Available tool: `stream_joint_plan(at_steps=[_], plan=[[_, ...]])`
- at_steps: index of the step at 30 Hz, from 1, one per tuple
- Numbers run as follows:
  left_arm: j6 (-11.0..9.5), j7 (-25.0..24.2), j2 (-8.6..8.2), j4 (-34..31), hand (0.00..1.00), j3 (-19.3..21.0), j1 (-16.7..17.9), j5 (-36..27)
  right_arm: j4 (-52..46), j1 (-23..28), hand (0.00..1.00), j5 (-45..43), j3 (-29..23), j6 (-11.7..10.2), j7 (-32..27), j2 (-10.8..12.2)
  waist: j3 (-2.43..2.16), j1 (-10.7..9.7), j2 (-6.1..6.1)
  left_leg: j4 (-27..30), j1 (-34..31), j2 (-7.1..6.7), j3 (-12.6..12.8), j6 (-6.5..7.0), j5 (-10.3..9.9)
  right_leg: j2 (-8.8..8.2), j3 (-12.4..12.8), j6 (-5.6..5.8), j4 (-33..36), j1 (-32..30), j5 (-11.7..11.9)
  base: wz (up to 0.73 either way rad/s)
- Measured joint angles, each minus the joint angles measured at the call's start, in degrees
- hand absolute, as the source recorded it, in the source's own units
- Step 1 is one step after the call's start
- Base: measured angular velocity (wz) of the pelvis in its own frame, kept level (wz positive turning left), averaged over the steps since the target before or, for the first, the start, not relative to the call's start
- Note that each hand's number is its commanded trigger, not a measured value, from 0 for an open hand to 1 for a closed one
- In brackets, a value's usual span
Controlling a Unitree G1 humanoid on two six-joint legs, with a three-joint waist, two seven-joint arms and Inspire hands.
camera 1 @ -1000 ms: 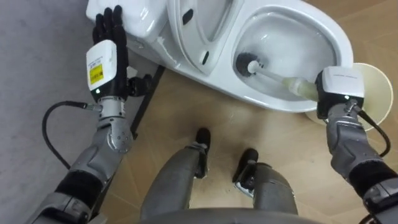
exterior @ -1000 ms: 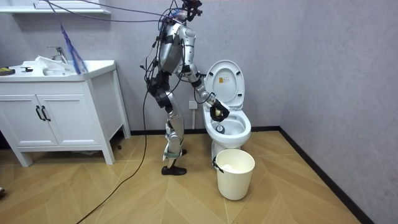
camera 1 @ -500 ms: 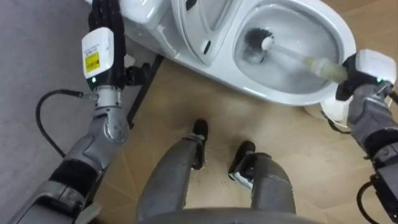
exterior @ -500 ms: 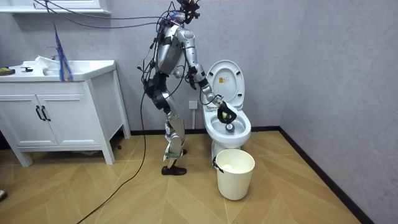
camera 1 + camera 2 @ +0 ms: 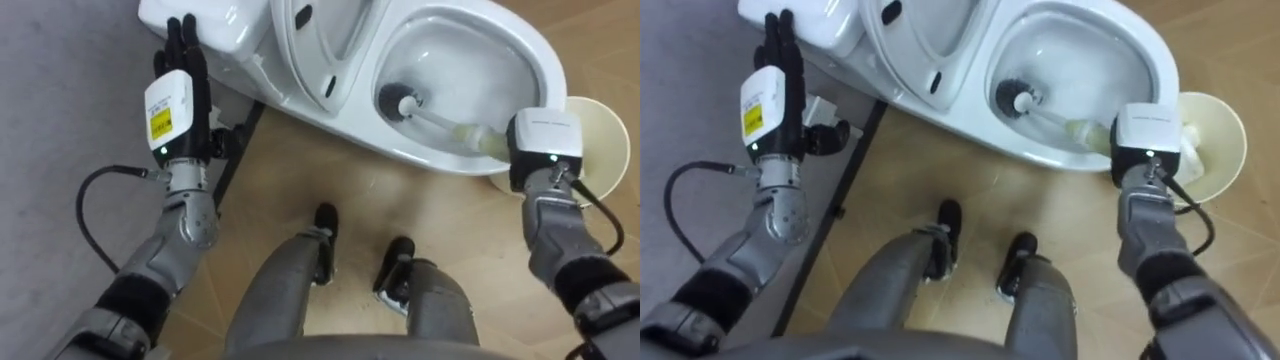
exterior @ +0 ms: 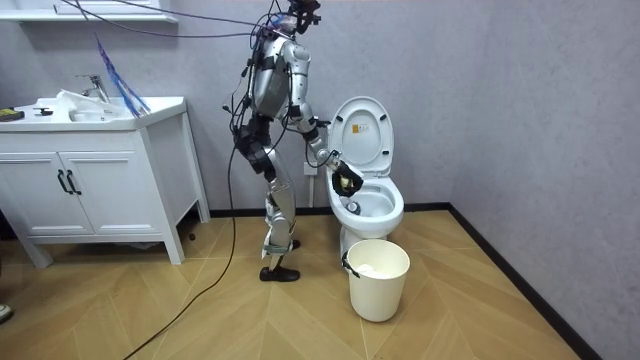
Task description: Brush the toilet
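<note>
Fingers of the robot's right hand (image 5: 545, 142) were closed round the pale handle of the toilet brush (image 5: 452, 128), the back of the hand turned up toward the head camera at the near rim of the toilet (image 5: 535, 50). From that grip the brush ran at a slant across the bowl, and its dark bristle head (image 5: 398, 101) lay low inside the bowl, at the side nearest the raised seat (image 5: 325, 45). Just behind the right hand stood a cream bin (image 5: 603, 140), set on the wooden floor beside the toilet's base.

On the other side the left hand (image 5: 178, 95) was held out flat, its fingers (image 5: 181, 38) straight and pressed together, their tips reaching over the edge of the white cistern (image 5: 228, 28). Whether they touched it could not be told.

Seen from across the room, the robot stood upright on the wooden floor at the room view's left of the toilet, its right arm reaching down over the open bowl. The seat and lid stood up against the grey wall, and the bin sat in front of the bowl. A white vanity cabinet (image 6: 95, 185) with a sink stood well apart, by the wall at the room view's left
</note>
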Motion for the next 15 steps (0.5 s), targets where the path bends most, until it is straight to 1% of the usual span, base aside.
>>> stream_joint_plan(at_steps=[2, 3, 4, 5, 6, 7, 8, 9, 10, 11, 12, 13, 15], plan=[[0.0, 0.4, -0.12, 0.0, 0.00, 0.0, 0.1, -0.1, 1.0, -0.5, 1.00, 0.4, 0.0, 0.0, -0.1, -0.1, 0.00, 0.1, 0.06, -0.3, 0.2, -0.03, 0.0, -0.15, 0.1, -0.03, 0.0, -0.10, 0.0, 0.1, -0.1, 0.00], [-0.1, 0.7, -0.12, 0.0, 0.00, 0.0, 0.0, -0.1, 3.3, -1.5, 1.00, 0.5, 0.0, -0.4, -0.3, -0.7, 0.03, 0.4, 0.10, -0.3, 0.5, 0.00, 0.0, -0.15, 0.1, -0.02, 0.0, -0.15, -0.2, 0.4, -0.1, 0.00], [0.0, 0.7, 0.04, 0.1, 0.00, -0.8, -0.2, -1.1, 6.2, -2.8, 1.00, 2.3, 0.3, -1.2, -0.8, -0.9, -0.02, 0.6, 0.25, -0.2, 0.7, -0.02, 0.0, -0.15, 0.1, -0.04, -0.1, -0.15, -0.3, 0.7, -0.1, 0.00], [0.0, 0.7, 0.12, 0.2, 0.00, -1.2, -0.3, -1.3, 7.7, -3.7, 1.00, 3.5, 0.6, -1.8, -0.9, -1.7, 0.00, 0.8, 0.31, -0.2, 0.8, -0.03, 0.0, -0.15, 0.1, -0.06, 0.0, -0.15, -0.3, 0.8, -0.1, 0.00], [0.0, 0.7, 0.09, 0.6, 0.00, -1.5, -0.7, -1.0, 10.6, -5.1, 1.00, 5.8, 0.8, -3.1, -1.3, -2.2, 0.05, 1.3, 0.26, -0.2, 0.9, -0.02, 0.3, -0.15, 0.1, -0.18, 0.2, -0.12, 0.0, 0.7, -0.2, -0.03], [-0.1, 0.5, 0.23, 0.7, 0.00, -1.5, -1.0, -1.0, 13.8, -6.6, 1.00, 7.9, 1.0, -5.0, -1.7, -2.6, 0.17, 1.3, 0.07, -0.3, 0.8, -0.07, 0.4, -0.13, 0.1, -0.37, 0.3, -0.12, 0.3, 0.4, -0.3, 0.00], [-0.1, 0.3, 0.31, 0.7, 0.00, -1.5, -1.1, -1.1, 15.3, -7.3, 1.00, 8.9, 1.0, -5.8, -2.0, -2.7, 0.21, 1.3, 0.05, -0.3, 0.7, -0.07, 0.4, -0.12, 0.1, -0.52, 0.2, -0.09, 0.4, 0.3, -0.5, 0.04], [0.0, -0.1, 0.41, -0.1, 0.00, -1.5, -1.2, -1.1, 16.8, -8.1, 1.00, 11.9, 0.5, -6.9, -2.2, -3.3, 0.46, 1.4, -0.33, -0.3, 0.5, -0.20, 0.5, -0.03, 0.2, -1.17, 0.2, -0.11, 1.4, -0.5, -1.0, 0.11], [0.0, -0.2, 0.46, -1.3, 0.00, -1.4, -1.3, -0.9, 18.2, -9.2, 1.00, 13.6, -0.1, -8.3, -2.4, -3.9, 0.72, 1.4, -0.75, -0.2, -0.2, -0.68, 0.6, 0.14, 0.3, -1.96, 0.3, -0.08, 2.8, -1.7, -1.6, 0.13], [0.0, -0.2, 0.50, -1.8, 0.00, -1.3, -1.4, -0.8, 18.6, -9.8, 1.00, 13.9, -0.4, -8.6, -2.4, -4.2, 0.90, 1.3, -1.01, -0.1, -0.7, -1.00, 0.5, 0.17, 0.5, -2.37, 0.3, -0.03, 3.6, -2.5, -1.9, 0.15], [0.0, -0.3, 0.62, -2.4, 0.00, -1.3, -1.7, -1.0, 19.9, -11.5, 1.00, 13.9, -0.5, -9.6, -2.4, -4.9, 1.23, 1.3, -1.45, 0.6, -2.0, -1.30, 0.5, 0.22, 0.5, -3.03, 0.3, -0.08, 5.1, -4.0, -2.4, 0.10], [-0.5, -0.1, 0.64, -2.5, 0.00, -1.3, -2.4, -1.0, 21.5, -13.4, 1.00, 13.9, -0.5, -10.4, -2.5, -5.4, 1.57, 1.4, -1.95, 1.6, -3.3, -1.41, 0.4, 0.22, 0.5, -3.38, 0.4, -0.21, 6.4, -5.4, -2.6, 0.09], [-1.2, -0.2, 0.67, -2.5, 0.00, -1.2, -3.0, -0.8, 22.2, -15.0, 1.00, 13.4, -0.6, -10.6, -2.6, -6.2, 1.75, 1.7, -2.30, 2.1, -4.3, -1.56, 0.3, 0.23, 0.5, -3.60, 0.4, -0.26, 7.4, -6.5, -2.9, 0.09]])
